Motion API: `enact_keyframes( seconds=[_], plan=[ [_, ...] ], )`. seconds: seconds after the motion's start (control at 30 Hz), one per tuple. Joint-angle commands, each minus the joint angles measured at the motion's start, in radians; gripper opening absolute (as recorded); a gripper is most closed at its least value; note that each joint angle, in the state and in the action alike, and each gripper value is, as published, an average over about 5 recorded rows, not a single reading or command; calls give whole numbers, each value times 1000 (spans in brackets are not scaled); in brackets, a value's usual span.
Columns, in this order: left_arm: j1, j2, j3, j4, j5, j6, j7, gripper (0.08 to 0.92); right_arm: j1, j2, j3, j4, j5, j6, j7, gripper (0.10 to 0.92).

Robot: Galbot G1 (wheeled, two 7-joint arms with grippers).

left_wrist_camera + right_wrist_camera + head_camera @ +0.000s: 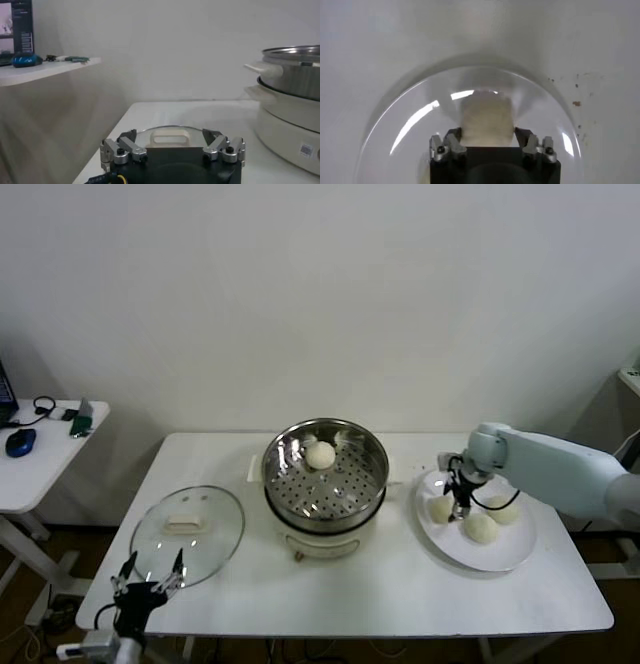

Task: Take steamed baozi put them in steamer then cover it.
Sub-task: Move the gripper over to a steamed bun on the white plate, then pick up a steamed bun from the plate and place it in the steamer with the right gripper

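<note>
white table (340,594) first, and dead centre on it sits the steamer (325,519), shiny pot on its white base, perforated tray open to the air with one steamed baozi (320,454) already resting toward the far side of the tray. over on the robot's left, the cover (187,534) lies flat on the table, white handle up, well apart from the pot. on the right, the white plate (500,556) carries three more buns, and that's where the action is.

right gripper (461,502) is down on the plate, jaws closing around the bun (487,120) nearest the steamer; the right wrist view shows the dough between the two fingers (451,143), plate rim curving around it. so this is the pick of the second bun, grasp not yet made, bun not yet clear of the plate as far as i can judge.

left gripper (150,576) hangs at the near edge of the table just beside the cover, fingers spread wide, holding nothing, waiting.

next up, by my read: a straight lift off the plate without nudging the two neighbours, carry over the pot rim, set it on bare tray beside the first bun. soft dough, so the squeeze wants to be gentle. two more buns after that, then the lid.
</note>
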Motion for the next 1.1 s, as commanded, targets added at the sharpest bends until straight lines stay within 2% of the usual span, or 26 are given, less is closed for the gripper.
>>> enact_keyframes(
  seconds=[0.03, 0.2, 0.37, 0.63, 0.87, 1.1],
  plan=[
    [-2, -1, -1, 0, -1, 1, -1, 823, -13, 25, 17, -46, -9, 12, -17, 580],
    [1, -6, 0, -10, 0, 2, -1, 823, 124, -29, -38, 46, 47, 16, -39, 569],
    [6, -6, 3, -15, 4, 1, -1, 823, 457, -72, -208, 192, 194, 30, -99, 568],
    [3, -7, 11, -27, 9, 4, 0, 823, 904, 33, -342, 321, 475, 16, -175, 568],
    [3, -2, 24, -35, 12, 4, 3, 823, 890, 226, -190, 436, 617, -96, -90, 568],
    [7, -6, 29, -39, 17, 4, 4, 823, 702, 409, -151, 456, 571, -152, 3, 568]
  ],
)
